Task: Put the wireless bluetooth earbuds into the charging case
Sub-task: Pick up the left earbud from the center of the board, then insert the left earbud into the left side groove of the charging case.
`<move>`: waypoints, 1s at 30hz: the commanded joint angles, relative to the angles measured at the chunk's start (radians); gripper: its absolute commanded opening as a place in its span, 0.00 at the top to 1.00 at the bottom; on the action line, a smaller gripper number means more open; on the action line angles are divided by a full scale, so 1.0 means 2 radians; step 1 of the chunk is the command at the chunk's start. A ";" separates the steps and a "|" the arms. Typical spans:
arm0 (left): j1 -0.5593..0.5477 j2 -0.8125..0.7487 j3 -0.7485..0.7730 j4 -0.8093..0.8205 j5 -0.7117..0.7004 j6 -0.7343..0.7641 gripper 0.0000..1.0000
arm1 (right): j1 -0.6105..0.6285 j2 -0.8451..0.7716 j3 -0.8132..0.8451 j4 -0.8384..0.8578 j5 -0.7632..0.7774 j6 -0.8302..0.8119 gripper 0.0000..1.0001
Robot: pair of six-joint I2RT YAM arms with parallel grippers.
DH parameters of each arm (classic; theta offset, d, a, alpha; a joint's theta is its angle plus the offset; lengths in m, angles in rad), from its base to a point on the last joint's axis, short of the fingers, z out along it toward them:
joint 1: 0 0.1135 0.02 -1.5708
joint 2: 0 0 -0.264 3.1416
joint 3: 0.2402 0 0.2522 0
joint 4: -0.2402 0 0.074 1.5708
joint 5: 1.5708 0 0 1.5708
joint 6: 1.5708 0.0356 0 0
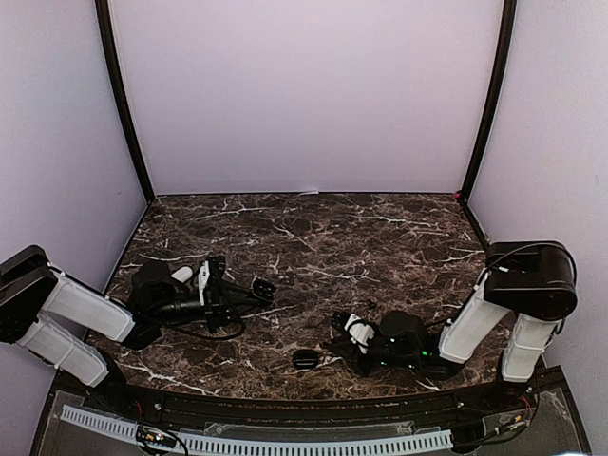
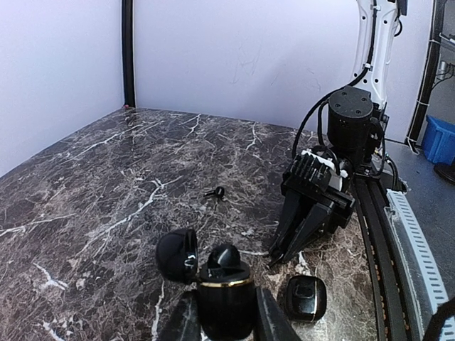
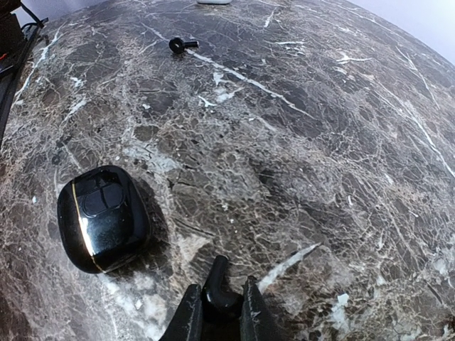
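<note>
L gripper [image 2: 227, 317]: fingers narrow, clamped on open case [image 2: 226, 298] a little left of mid-table; seated earbud [image 2: 226, 257] sits in it. R gripper [image 3: 219, 314]: fingers pinch 2nd earbud [image 3: 217, 280] low nr front edge. Closed case [image 3: 103, 217] lies beside it. Loose earbud [image 2: 215, 192] lies mid-table.

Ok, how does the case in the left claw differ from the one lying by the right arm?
The held case stands upright in the left claw, lid open, a bud in it; the loose case lies flat on the table, shut. Both are glossy black with gold trim.
</note>
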 commanded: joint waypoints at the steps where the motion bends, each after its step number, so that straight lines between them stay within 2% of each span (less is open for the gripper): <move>1: 0.004 0.000 0.001 0.022 0.021 0.006 0.86 | -0.003 -0.029 -0.008 -0.024 0.006 -0.004 0.95; 13: 0.000 0.021 0.002 0.042 0.069 0.028 0.88 | -0.003 -0.119 0.001 -0.122 0.016 -0.007 0.98; 30: -0.050 0.012 -0.010 0.035 0.016 0.123 0.89 | -0.004 -0.264 0.055 -0.327 -0.027 0.087 1.00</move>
